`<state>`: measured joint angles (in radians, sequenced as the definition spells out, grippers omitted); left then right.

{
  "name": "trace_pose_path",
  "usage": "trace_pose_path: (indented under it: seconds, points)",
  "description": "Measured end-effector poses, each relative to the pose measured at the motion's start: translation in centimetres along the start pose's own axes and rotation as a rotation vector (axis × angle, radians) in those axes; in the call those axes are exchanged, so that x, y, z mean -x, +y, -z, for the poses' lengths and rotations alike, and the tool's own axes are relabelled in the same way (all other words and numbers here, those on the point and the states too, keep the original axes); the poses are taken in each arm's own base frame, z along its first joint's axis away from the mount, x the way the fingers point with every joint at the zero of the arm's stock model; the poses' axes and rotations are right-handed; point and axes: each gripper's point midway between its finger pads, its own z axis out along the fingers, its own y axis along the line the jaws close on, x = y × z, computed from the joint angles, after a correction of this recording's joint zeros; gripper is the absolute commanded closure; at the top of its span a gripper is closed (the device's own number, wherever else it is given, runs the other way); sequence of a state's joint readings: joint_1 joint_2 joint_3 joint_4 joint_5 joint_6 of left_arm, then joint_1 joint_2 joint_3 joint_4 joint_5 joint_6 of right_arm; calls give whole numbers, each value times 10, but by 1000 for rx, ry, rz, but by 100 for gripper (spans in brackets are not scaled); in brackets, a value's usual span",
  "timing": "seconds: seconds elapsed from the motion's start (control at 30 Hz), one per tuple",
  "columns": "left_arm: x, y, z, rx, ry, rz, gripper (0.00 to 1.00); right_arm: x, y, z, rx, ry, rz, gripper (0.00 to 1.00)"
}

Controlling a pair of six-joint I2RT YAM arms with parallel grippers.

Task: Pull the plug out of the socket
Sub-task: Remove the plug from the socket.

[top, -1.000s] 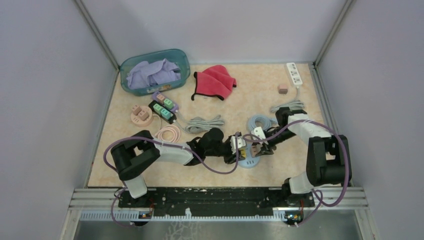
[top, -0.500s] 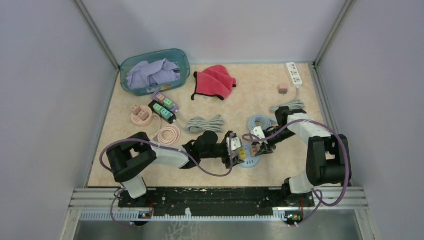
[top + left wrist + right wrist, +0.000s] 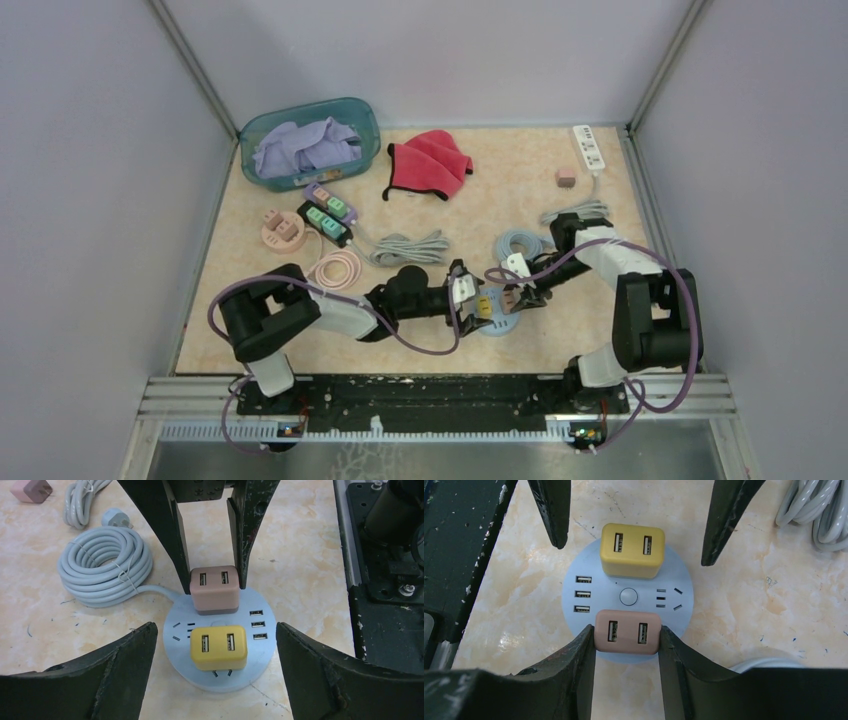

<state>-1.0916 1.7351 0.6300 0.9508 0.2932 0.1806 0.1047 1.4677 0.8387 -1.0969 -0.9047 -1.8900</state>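
Right gripper (image 3: 627, 639) pinches pink plug (image 3: 628, 630) on its 2 short ends, seated in round socket (image 3: 644, 586), near centre. Left gripper (image 3: 215, 630) spread, straddling yellow plug (image 3: 218, 647). Pull likely straight up.

I find nothing to read on any of my three feeds: no lettering, brand, number or sign. The pink plug (image 3: 627, 632), the yellow plug (image 3: 630, 550) and the round blue socket (image 3: 646, 586) fill both wrist views up close. Their faces carry only USB slots and pin holes, with no print I can make out.
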Motion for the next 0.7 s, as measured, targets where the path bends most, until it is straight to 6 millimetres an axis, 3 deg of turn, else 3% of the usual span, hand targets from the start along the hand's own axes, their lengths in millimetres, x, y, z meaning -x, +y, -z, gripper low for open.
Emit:
trace_pose_path:
  seconds: [0.27,0.37,0.47,0.57,0.7]
  points:
    - [-19,-5,-6,-20,36,38,27,0,0,0,0,0,0,90]
    - [-22,-5,-8,-20,47,46,42,0,0,0,0,0,0,89]
    - [-21,-4,-11,-21,52,49,69,0,0,0,0,0,-1,86]
    - [-21,-5,-13,-29,55,55,89,0,0,0,0,0,-2,73]
    - [-21,-4,-14,-29,57,57,96,0,0,0,0,-1,-6,41]
